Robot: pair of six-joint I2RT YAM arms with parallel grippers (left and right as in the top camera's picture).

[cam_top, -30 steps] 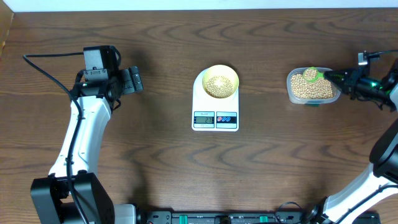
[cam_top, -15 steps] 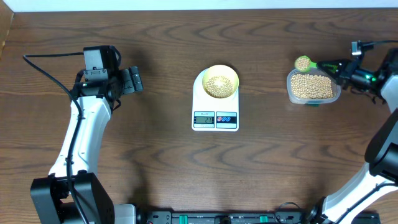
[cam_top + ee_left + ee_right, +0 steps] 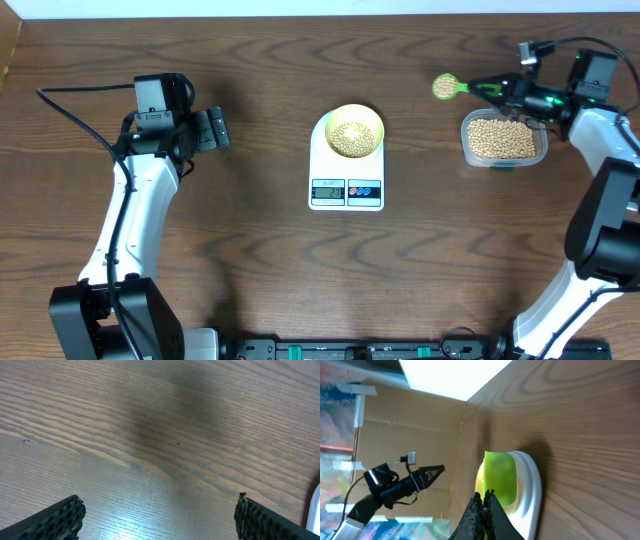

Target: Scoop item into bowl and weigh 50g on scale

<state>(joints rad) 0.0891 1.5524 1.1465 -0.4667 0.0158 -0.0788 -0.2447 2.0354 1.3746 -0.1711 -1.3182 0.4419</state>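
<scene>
Your right gripper, clamped shut on the green scoop, has lifted a full load out of the clear container of beans and swung it left. It is now partway to the bowl on the scale (bowl already part-filled). The next pour looks imminent. Your left gripper waits far left, fingers spread, empty.

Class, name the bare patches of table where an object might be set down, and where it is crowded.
Free: the wide stretch between the left arm and the scale; the strip between scale and container; the front table below the scale. Crowded: by the container, where the right end effector holds the scoop.
</scene>
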